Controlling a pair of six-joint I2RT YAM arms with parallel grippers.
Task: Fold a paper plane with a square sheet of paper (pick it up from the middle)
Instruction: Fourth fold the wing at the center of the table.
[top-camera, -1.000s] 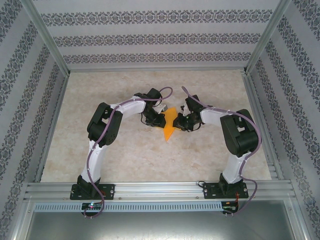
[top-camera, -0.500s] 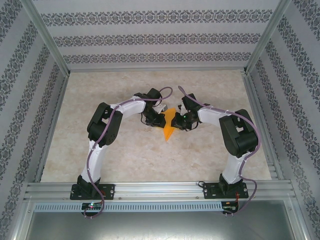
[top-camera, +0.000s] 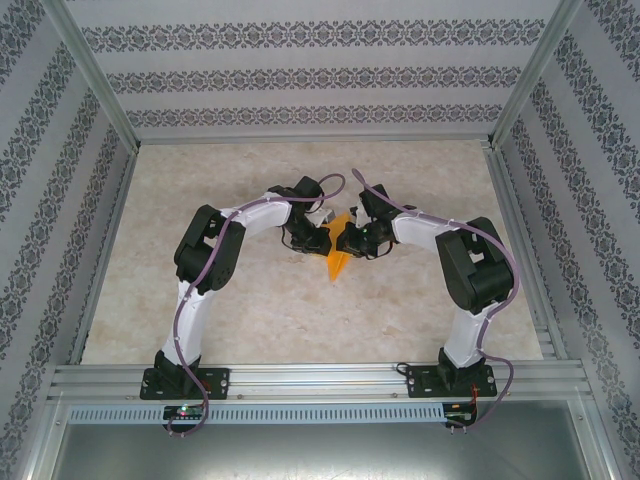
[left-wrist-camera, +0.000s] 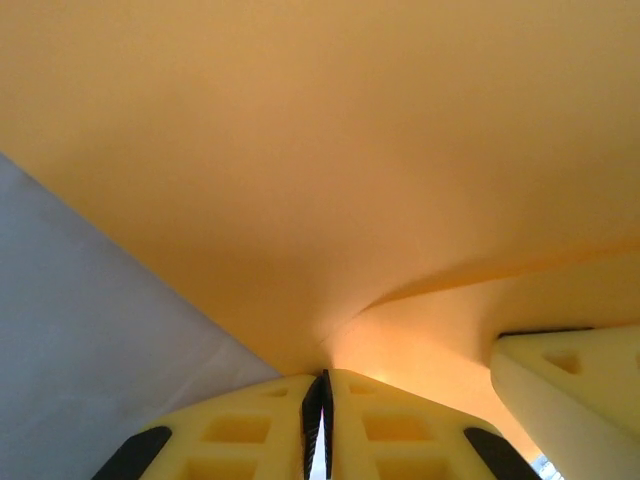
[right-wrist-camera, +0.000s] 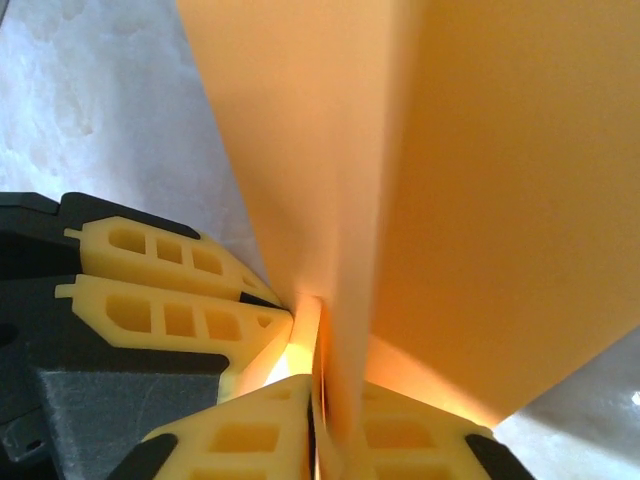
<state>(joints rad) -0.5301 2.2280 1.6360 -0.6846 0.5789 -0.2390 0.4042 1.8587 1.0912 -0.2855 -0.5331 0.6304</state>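
Paper (right-wrist-camera: 480, 200) in left hand (left-wrist-camera: 322, 388) and right hand (right-wrist-camera: 318, 395)

Seen from above, the left tool (top-camera: 322, 238) and right tool (top-camera: 351, 240) hide part of the square sheet of paper (top-camera: 338, 263).

Pale marbled table (top-camera: 260, 320), mottled beige, metal rail (top-camera: 320, 377) along near edge
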